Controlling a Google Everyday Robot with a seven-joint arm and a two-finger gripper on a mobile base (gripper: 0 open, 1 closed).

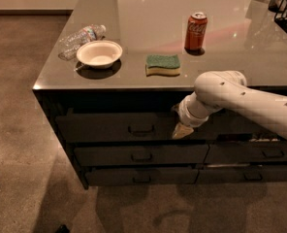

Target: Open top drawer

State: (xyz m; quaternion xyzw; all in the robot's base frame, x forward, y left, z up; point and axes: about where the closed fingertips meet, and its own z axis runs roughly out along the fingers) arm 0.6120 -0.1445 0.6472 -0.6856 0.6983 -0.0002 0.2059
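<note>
The top drawer [104, 127] is the wide dark front just under the counter top, with a small loop handle [141, 129] at its centre. None of its interior shows. My gripper [182, 130] hangs from the white arm [245, 101], which reaches in from the right. Its cream tip points down in front of the right end of the drawer front, to the right of the handle and apart from it.
On the grey counter [148, 18] are a white bowl [99, 54], a crushed plastic bottle [80, 37], a green sponge [163, 64] and a red cola can [195, 31]. Two shorter drawers [141, 155] lie below; a narrower stack [272, 153] is right. Bare floor is left and in front.
</note>
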